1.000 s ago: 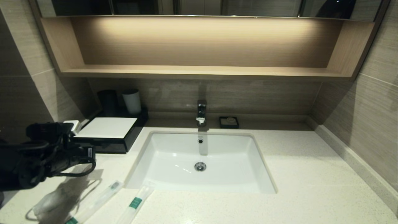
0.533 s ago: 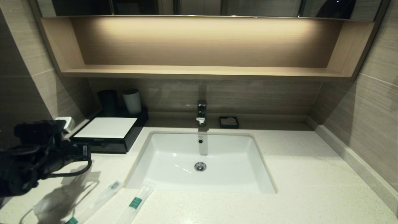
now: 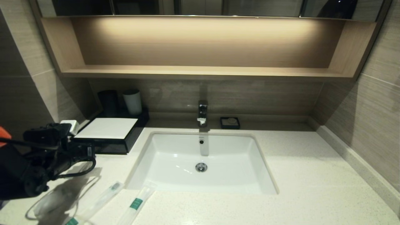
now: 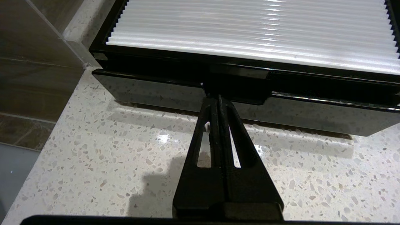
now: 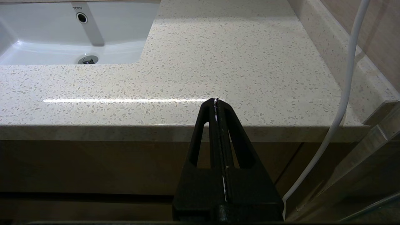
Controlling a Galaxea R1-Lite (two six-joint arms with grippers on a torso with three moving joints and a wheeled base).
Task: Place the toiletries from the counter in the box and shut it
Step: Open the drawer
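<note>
Only our left wrist view shows the left gripper [image 4: 217, 97] clenched empty, tips at the box [image 3: 107, 135] drawer's front lip; toothbrush packets [image 3: 135, 204] lie near the counter [image 3: 312, 175] edge.

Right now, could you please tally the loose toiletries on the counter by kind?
Toothbrush packets with green bands: 2
Clear pouch: 1
Total: 3

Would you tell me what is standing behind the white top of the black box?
Behind the white top, against the wall, stand a black tumbler and a white-grey cup. The white-grey cup's base can be seen resting on the black rear part of the box.
</note>
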